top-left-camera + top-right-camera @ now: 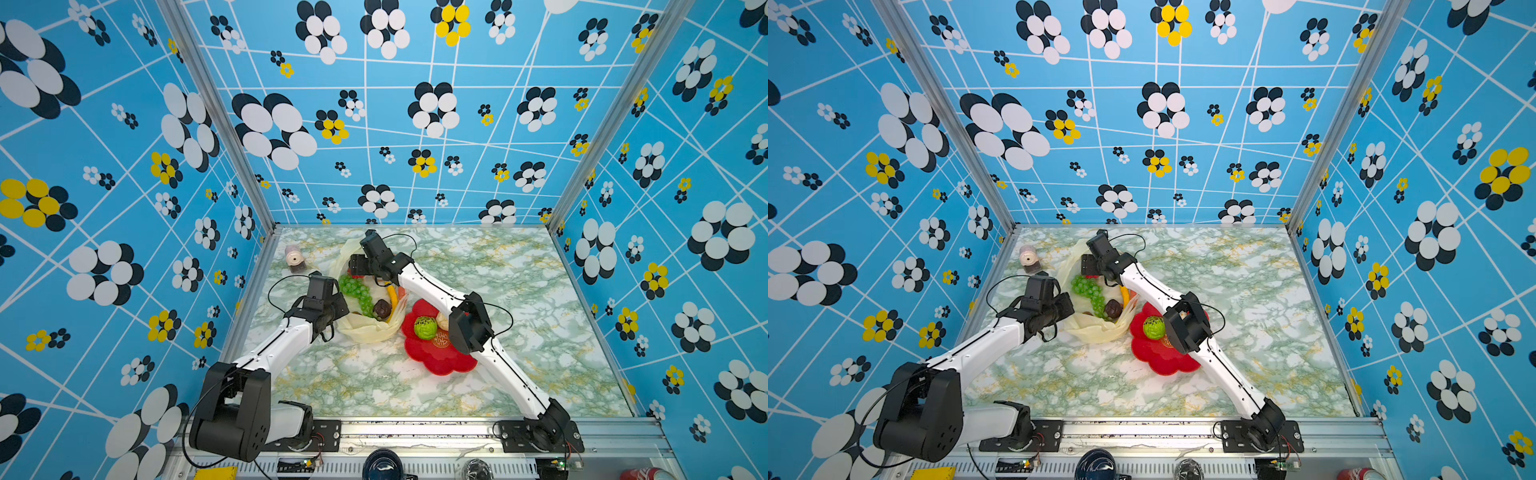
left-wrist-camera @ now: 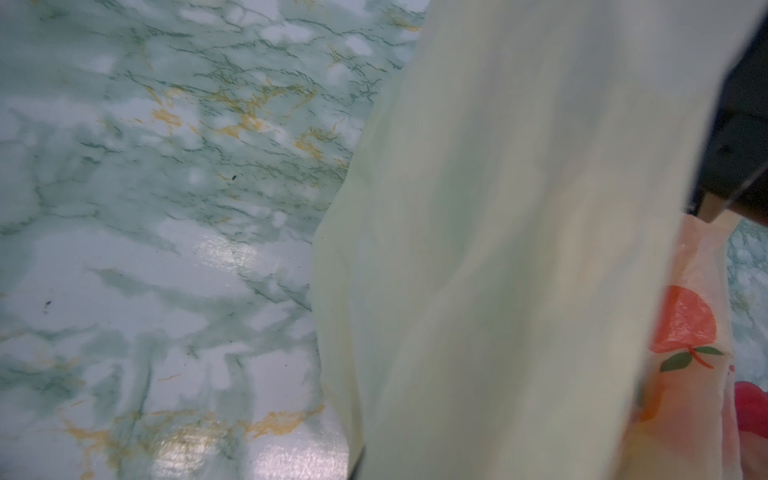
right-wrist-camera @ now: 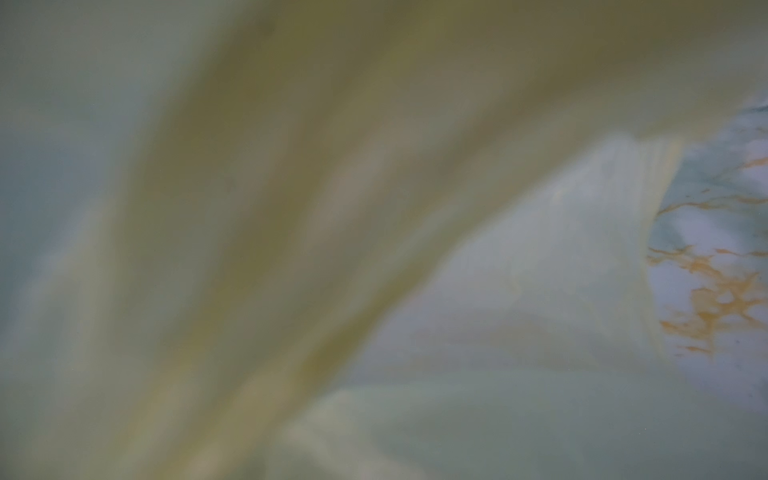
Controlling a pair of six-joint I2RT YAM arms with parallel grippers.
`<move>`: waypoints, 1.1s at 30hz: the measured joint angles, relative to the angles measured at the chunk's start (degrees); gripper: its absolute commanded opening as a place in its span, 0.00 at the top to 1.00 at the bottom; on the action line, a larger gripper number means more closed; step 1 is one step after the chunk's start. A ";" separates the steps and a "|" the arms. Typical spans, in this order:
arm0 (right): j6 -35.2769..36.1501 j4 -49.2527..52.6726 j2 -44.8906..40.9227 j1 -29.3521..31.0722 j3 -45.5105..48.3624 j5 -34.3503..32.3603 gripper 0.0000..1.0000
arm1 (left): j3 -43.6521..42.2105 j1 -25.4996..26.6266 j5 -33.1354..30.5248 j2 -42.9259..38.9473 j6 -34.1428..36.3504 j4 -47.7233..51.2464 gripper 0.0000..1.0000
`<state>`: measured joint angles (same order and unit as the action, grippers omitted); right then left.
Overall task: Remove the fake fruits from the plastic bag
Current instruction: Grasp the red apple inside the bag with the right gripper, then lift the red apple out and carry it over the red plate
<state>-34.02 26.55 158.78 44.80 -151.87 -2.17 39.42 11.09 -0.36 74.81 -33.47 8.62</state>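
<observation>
The plastic bag (image 1: pixel 365 332) (image 1: pixel 1096 332) lies open mid-table in both top views. Inside it show a green grape bunch (image 1: pixel 357 291), a dark brown piece (image 1: pixel 382 308) and a yellow banana (image 1: pixel 392 295). My left gripper (image 1: pixel 337 312) sits at the bag's left rim, shut on the film. That film (image 2: pixel 498 249) drapes across the left wrist view and hides the jaws. My right gripper (image 1: pixel 358 266) reaches into the bag's far end, above a bit of red. Blurred bag film (image 3: pixel 291 208) fills the right wrist view, so its jaws are hidden. A green netted ball (image 1: pixel 424 327) and a cream bulb (image 1: pixel 441 320) rest on the red plate.
The red flower-shaped plate (image 1: pixel 436 357) (image 1: pixel 1158 357) lies right of the bag, partly under my right arm. A small pinkish container (image 1: pixel 294 258) stands near the far left wall. Blue patterned walls enclose the marble table (image 1: pixel 519 311) on three sides; a metal rail (image 1: pixel 415 428) runs along the front.
</observation>
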 measured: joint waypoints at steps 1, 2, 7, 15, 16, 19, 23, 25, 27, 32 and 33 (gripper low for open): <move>-0.33 -0.13 0.76 -0.11 -0.81 0.31 0.18 | -0.11 0.00 0.09 -0.57 -0.02 -0.02 1.00; -0.63 -0.15 1.46 -0.17 -1.46 0.61 0.18 | -0.35 0.00 0.20 -1.20 0.00 -0.09 1.00; -1.38 -0.11 3.48 -0.20 -2.45 1.25 0.23 | -2.19 0.00 0.42 -3.43 -0.02 -0.02 1.00; -1.16 0.13 3.93 -0.15 -3.48 1.49 0.40 | -2.56 -0.02 0.39 -2.51 0.00 0.13 1.00; -1.07 0.20 3.93 -0.15 -3.34 1.46 0.40 | -2.40 -0.02 0.39 -1.75 0.00 0.11 1.00; -0.37 -0.22 2.12 -0.15 -0.20 1.44 0.40 | -1.03 -0.17 0.37 0.83 0.02 0.13 1.00; 1.27 -0.33 -3.85 -0.15 8.33 1.25 0.40 | 2.49 -0.92 0.39 5.53 0.04 -1.31 1.00; 2.08 -0.81 -7.41 -0.15 13.03 1.18 0.40 | 4.48 -1.31 0.39 8.09 0.07 -2.19 1.00; 2.73 -2.03 -10.73 -0.15 17.29 0.98 0.39 | 6.32 -1.68 0.44 10.64 0.26 -3.19 1.00; 4.61 -6.40 -19.34 -0.15 28.13 0.52 0.39 | 10.01 -2.40 0.79 16.76 1.18 -5.77 1.00; 4.92 -7.26 -20.74 -0.15 30.03 0.33 0.39 | 10.40 -2.43 0.83 17.40 1.62 -5.99 1.00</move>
<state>-29.10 19.29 138.04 44.64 -121.84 -1.85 49.82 8.67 0.47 92.20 -31.86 2.63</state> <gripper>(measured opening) 0.630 0.041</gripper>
